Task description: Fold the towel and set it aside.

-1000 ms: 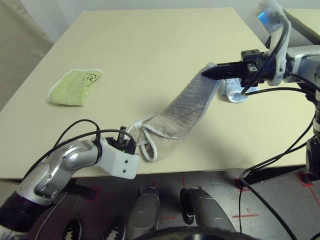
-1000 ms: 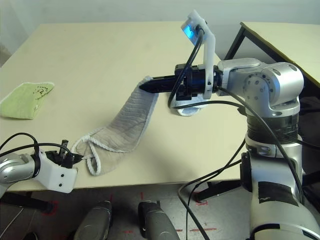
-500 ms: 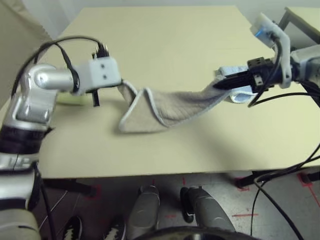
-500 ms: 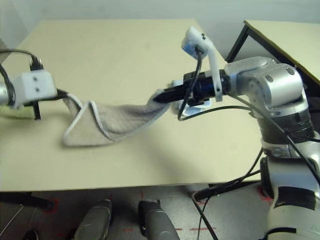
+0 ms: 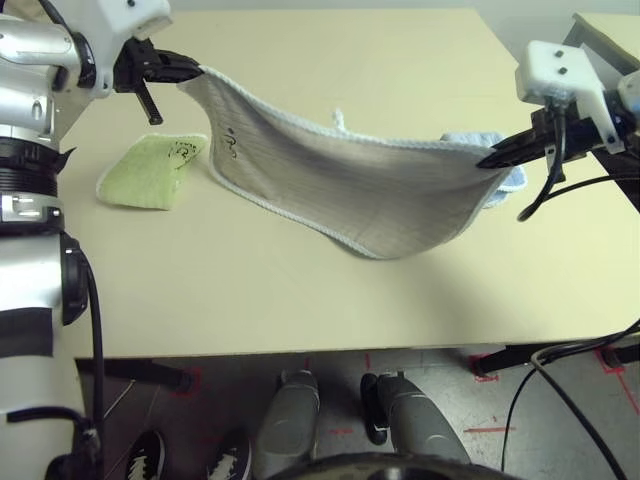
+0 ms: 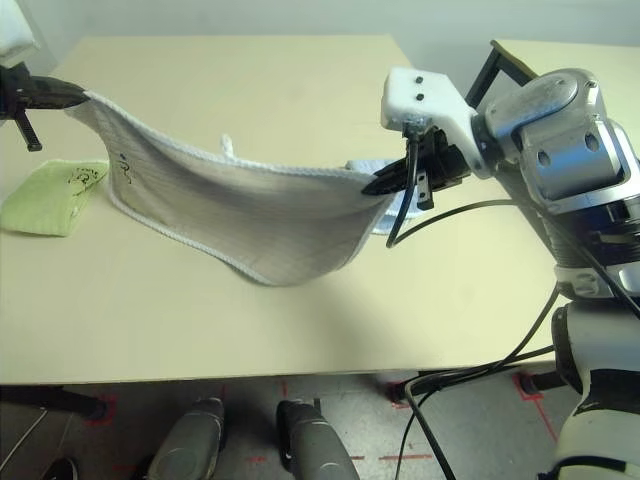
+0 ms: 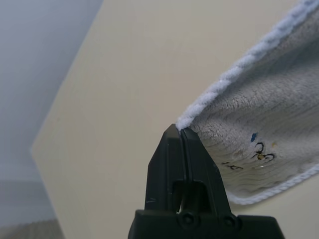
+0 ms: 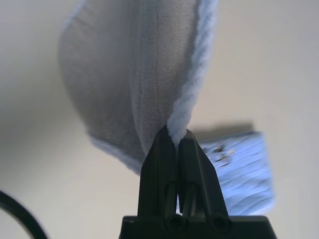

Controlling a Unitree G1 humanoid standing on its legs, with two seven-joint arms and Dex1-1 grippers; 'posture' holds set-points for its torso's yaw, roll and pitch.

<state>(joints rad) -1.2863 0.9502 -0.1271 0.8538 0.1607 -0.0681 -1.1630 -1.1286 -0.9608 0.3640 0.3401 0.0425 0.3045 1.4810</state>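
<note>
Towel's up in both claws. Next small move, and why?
Probably lower both claws together and lay the towel on the bare table toward the robot. The left claw and right claw are shut on its corners, it sags between them, and the right end hangs over the blue towel.

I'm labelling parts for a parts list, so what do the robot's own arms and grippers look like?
Both arms are silver with rounded joints and black bands; black cables run along them. The left claw and right claw match: black, with two tapering fingers narrowing to points. Behind each sits a white bracket with small dark screws.
</note>
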